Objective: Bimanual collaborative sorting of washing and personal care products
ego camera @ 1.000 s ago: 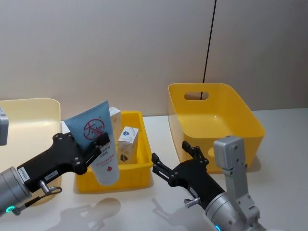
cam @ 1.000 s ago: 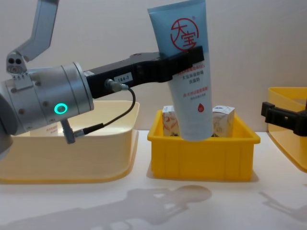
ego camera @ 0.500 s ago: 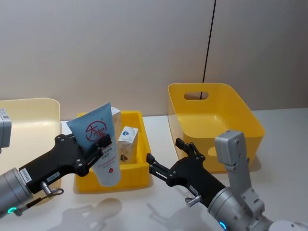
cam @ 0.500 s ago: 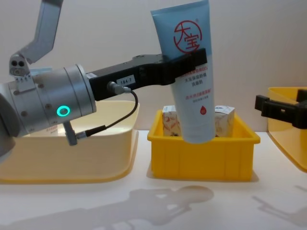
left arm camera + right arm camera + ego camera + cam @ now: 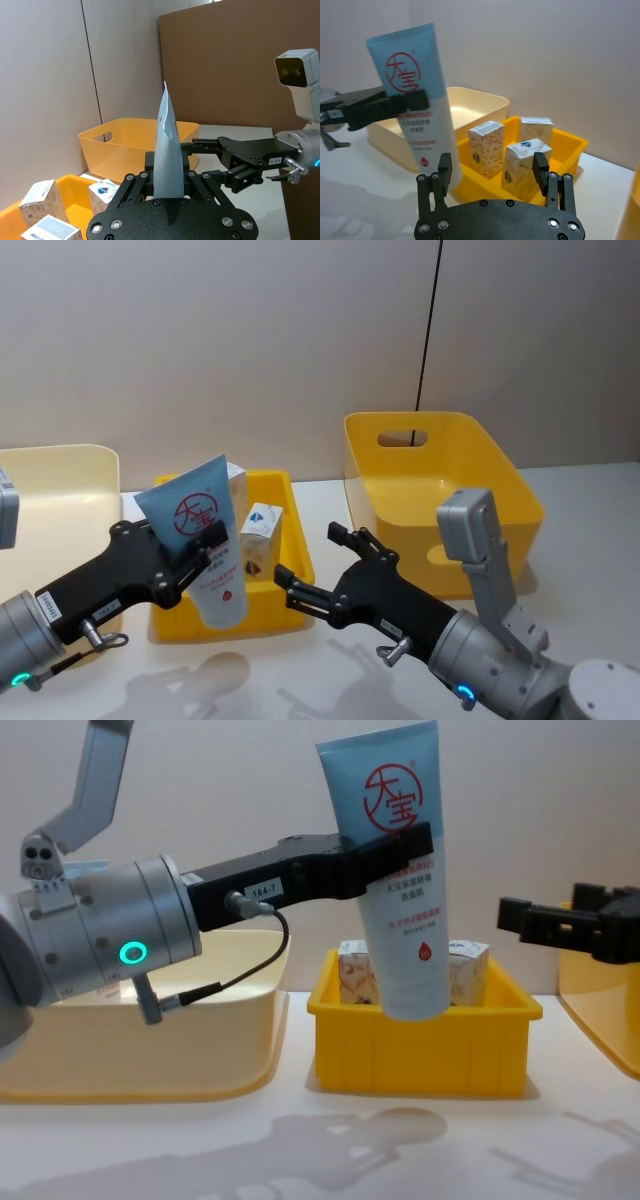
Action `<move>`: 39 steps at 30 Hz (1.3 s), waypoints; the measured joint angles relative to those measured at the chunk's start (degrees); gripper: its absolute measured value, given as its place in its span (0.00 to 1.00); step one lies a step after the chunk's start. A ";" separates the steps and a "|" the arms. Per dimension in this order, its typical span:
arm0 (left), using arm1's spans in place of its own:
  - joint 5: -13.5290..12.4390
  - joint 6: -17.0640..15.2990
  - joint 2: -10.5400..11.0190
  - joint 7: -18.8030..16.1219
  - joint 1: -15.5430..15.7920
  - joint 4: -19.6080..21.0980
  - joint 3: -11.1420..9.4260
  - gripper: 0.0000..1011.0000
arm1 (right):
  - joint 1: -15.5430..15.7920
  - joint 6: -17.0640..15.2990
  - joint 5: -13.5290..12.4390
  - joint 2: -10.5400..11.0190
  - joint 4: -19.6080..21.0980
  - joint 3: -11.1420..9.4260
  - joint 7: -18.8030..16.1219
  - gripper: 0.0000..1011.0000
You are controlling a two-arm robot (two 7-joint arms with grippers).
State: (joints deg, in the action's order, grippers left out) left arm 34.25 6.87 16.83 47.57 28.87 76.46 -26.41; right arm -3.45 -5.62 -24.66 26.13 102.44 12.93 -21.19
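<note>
A light blue and white squeeze tube (image 5: 200,535) with a red round logo hangs upright over the small yellow bin (image 5: 228,624). My left gripper (image 5: 212,540) is shut on its middle, and it shows the same way in the chest view, tube (image 5: 398,910) in left gripper (image 5: 400,845). My right gripper (image 5: 310,555) stands open to the tube's right, apart from it, fingers pointing toward it. In the right wrist view the tube (image 5: 415,110) lies beyond the open right gripper (image 5: 492,165). Three white cartons (image 5: 487,147) stand in the bin.
A large deep yellow bin (image 5: 440,480) sits at the right behind my right arm. A pale cream bin (image 5: 50,490) is at the left, under my left arm. Bare white table lies in front of the small bin (image 5: 430,1055).
My right gripper has moved left toward the tube and risen a little. The left gripper and the tube have hardly shifted.
</note>
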 joint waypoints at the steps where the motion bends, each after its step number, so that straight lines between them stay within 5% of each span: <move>1: 0.00 0.01 0.00 0.00 0.00 -0.01 -0.01 0.25 | -0.30 -0.15 -0.22 0.15 -0.14 0.12 -0.52 0.99; 18: -0.01 0.04 0.00 -0.01 0.00 -0.03 -0.06 0.26 | -8.71 -2.22 -1.13 1.04 -6.48 5.18 -7.53 0.99; 39: 0.00 0.04 -0.04 0.00 0.00 -0.01 -0.07 0.25 | -18.25 0.21 0.76 -2.50 -17.10 12.54 -13.21 0.99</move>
State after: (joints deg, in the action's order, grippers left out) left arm 34.25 6.90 16.78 47.57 28.87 76.45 -26.48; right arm -21.70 -5.41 -23.90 23.62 85.34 25.47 -34.40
